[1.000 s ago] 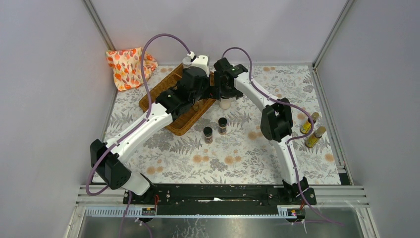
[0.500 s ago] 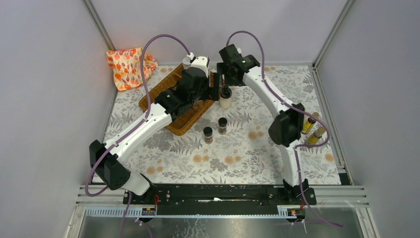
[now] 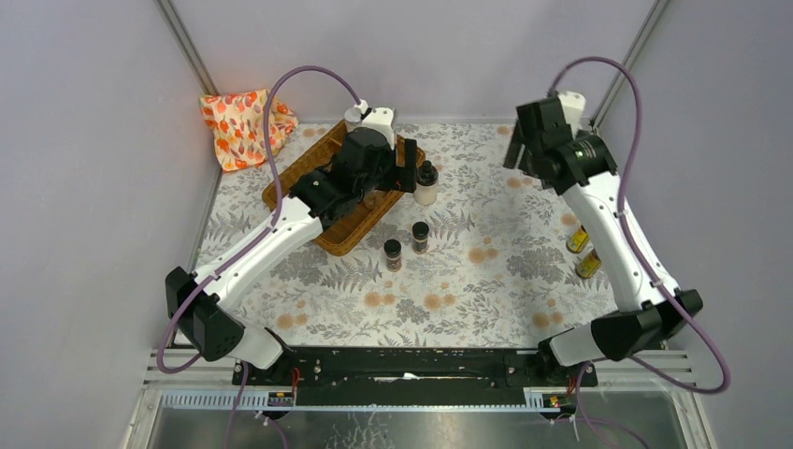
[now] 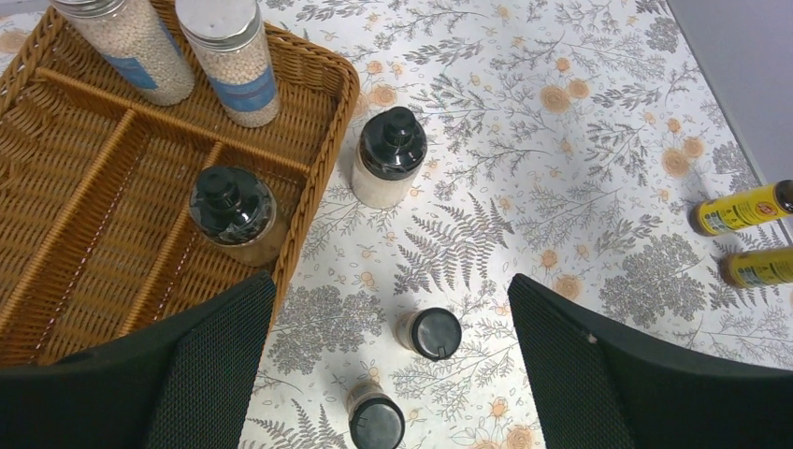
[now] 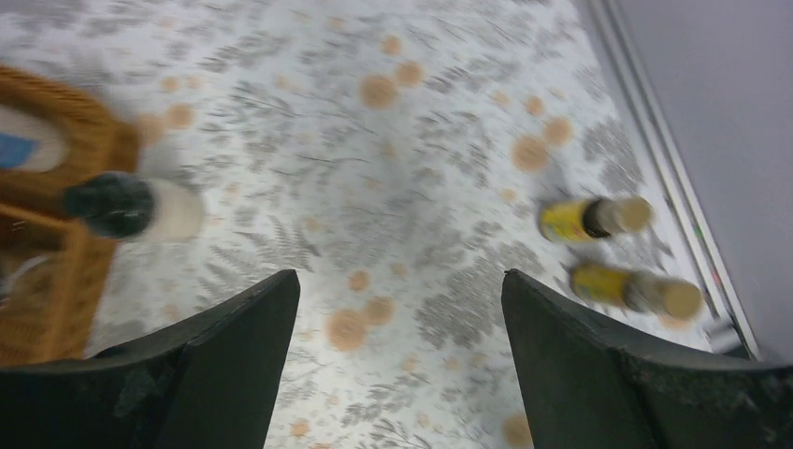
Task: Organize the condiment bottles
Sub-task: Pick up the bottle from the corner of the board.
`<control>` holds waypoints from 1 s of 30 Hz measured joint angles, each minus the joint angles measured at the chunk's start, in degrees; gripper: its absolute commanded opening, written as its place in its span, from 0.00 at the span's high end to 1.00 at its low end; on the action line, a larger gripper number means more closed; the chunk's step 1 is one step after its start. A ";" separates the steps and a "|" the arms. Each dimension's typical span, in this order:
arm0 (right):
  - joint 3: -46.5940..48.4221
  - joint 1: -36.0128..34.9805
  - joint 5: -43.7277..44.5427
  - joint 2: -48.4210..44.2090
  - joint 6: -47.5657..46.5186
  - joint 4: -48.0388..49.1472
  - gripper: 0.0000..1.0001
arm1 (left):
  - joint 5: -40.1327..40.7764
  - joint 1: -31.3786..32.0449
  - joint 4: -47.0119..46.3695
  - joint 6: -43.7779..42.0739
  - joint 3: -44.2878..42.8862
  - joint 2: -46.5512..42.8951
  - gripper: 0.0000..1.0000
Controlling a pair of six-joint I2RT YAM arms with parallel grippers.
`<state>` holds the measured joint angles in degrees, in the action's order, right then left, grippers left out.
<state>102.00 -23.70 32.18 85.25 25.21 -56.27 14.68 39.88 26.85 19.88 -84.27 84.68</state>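
Note:
Two silver-lidded white-filled jars (image 4: 131, 42) (image 4: 234, 58) stand at the far end of the wicker tray (image 4: 75, 234). A dark black-capped bottle (image 4: 232, 213) stands in the tray. A black-capped white-filled bottle (image 4: 386, 166) (image 3: 425, 183) stands on the table just outside the tray's rim. Two short spice jars (image 4: 432, 334) (image 4: 374, 418) stand on the table, and two yellow bottles (image 4: 743, 208) (image 4: 757, 267) are at the right. My left gripper (image 4: 391, 281) (image 3: 404, 174) is open and empty above the tray's edge. My right gripper (image 5: 400, 276) (image 3: 517, 152) is open and empty, high at the back right.
An orange-patterned cloth (image 3: 241, 122) lies at the back left corner. Metal frame posts and grey walls close in the floral-covered table (image 3: 468, 299). The yellow bottles (image 3: 578, 239) (image 3: 590, 265) stand near the right edge, partly behind my right arm.
My right gripper has come off the black-capped white bottle beside the tray and swung up and to the back right. The bottle stays standing. My left arm has hardly moved.

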 measured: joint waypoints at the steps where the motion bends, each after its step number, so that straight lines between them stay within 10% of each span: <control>1: -2.86 1.66 0.26 -1.86 0.61 -0.02 0.14 | -0.24 0.11 0.00 0.00 0.02 0.00 0.01; 30: -31.39 31.78 -8.59 -12.96 12.61 8.87 0.21 | -3.34 0.26 -0.61 0.33 2.47 0.24 0.01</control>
<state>70.61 8.08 23.59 72.29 37.82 -47.40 11.33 40.14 26.24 20.21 -81.80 84.93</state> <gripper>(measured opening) 0.796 0.989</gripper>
